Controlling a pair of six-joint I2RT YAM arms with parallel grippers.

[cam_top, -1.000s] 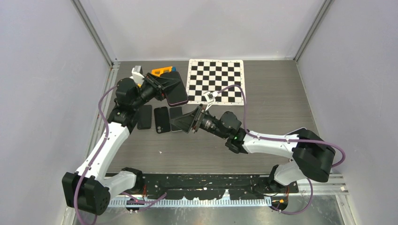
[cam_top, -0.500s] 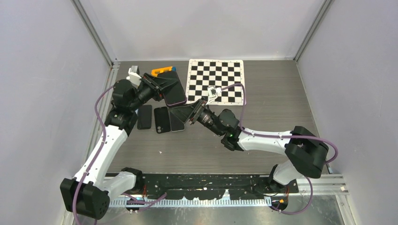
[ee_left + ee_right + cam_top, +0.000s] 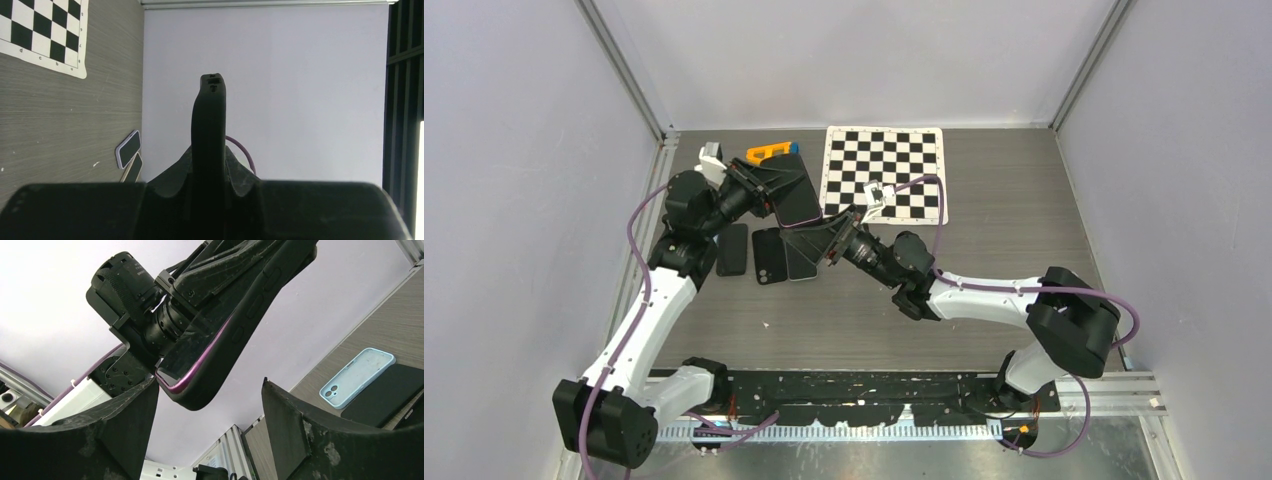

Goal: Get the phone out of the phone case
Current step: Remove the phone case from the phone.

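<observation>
Left gripper [image 3: 762, 188] was clamped on the phone [image 3: 795, 197], its black phone case [image 3: 245, 325] on, raised off the table [image 3: 1004, 220] just left of centre; right gripper [image 3: 816, 240] hung beside its lower end, jaws apart.

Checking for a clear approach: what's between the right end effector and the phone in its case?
Nothing: the right wrist view shows only bare air between the open right end effector and the phone, which the left end effector holds aloft.

Overhead looks down; wrist cams close-up (both catch phone [image 3: 200, 335]).
</observation>
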